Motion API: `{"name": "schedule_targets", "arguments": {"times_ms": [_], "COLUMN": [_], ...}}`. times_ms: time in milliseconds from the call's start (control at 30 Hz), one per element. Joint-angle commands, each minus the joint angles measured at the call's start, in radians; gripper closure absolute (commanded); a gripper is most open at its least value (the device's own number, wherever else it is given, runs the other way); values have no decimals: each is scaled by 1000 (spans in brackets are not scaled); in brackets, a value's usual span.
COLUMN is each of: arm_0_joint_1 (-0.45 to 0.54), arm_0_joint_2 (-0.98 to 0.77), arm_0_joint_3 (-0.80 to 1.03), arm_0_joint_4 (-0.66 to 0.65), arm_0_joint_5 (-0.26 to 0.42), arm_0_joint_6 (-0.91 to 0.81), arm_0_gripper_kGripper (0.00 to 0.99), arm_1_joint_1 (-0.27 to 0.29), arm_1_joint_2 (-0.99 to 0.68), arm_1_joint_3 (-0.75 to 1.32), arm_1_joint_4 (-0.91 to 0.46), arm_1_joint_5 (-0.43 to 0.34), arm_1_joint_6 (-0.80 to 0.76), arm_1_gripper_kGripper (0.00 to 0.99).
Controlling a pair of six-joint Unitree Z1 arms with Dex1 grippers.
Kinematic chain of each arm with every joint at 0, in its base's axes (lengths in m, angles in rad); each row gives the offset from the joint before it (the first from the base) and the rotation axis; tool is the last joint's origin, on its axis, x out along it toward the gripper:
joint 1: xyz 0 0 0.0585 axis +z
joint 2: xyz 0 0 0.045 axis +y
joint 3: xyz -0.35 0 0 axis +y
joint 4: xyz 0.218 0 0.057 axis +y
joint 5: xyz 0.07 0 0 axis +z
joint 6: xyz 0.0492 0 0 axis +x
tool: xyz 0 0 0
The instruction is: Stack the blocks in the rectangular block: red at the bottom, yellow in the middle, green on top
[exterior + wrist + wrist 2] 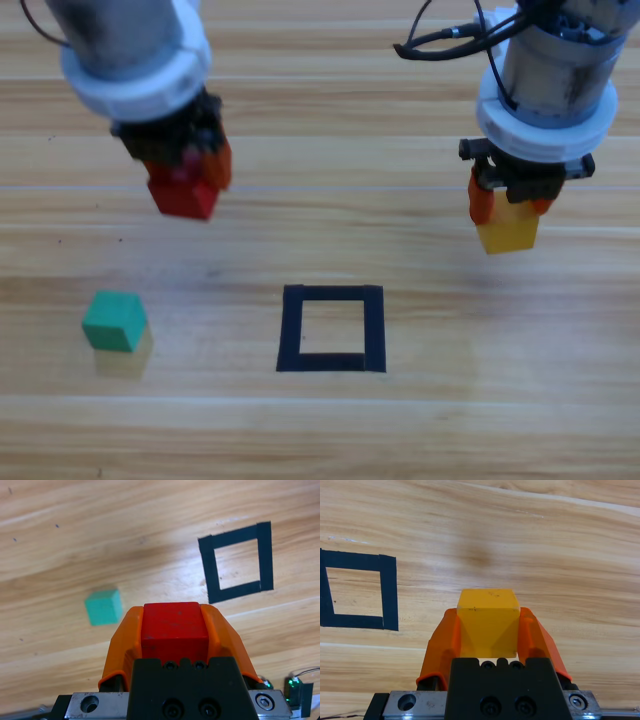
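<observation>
The red cube [184,196] hangs above the table at upper left, with my left gripper [186,178] shut on it; the left wrist view shows the red cube [174,628] clamped between both orange jaws. At upper right my right gripper [508,210] is shut on the yellow cube [508,232], which fills the jaws in the right wrist view as the yellow cube [488,622]. The green cube [113,320] rests on the table at the left, well apart from both grippers. The black tape square [331,328] lies at the table's middle with nothing inside it.
Wooden table [450,420] all round. The tape square [239,562] shows ahead and right of the left gripper, with the green cube [103,607] to its left. In the right wrist view the tape square [362,591] sits at the left edge.
</observation>
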Motion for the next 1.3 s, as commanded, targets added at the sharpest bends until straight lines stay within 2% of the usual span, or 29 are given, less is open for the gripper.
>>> {"name": "schedule_targets", "arguments": {"times_ms": [33, 233, 433, 733, 1300], "arm_0_joint_1": [-151, -180, -180, -180, -180], "arm_0_joint_2": [57, 172, 290, 387, 473], "arm_0_joint_3": [16, -19, -83, -180, -252], "arm_0_joint_4": [-16, -16, -16, -14, -16], "arm_0_joint_5": [57, 77, 29, -29, -37], "arm_0_joint_6": [-137, -350, -405, -416, -413], "arm_0_gripper_kGripper": [990, 990, 990, 975, 975], "arm_1_joint_1": [28, 7, -16, -15, -16], "arm_1_joint_2": [-53, -76, -151, -143, -123], "arm_1_joint_3": [49, 124, 255, 256, 253], "arm_1_joint_4": [-44, -136, -274, -279, -279], "arm_1_joint_5": [16, 60, 88, 88, 82], "arm_1_joint_6": [-5, -18, -31, -35, -35], "arm_1_gripper_kGripper": [976, 976, 976, 975, 975]}}
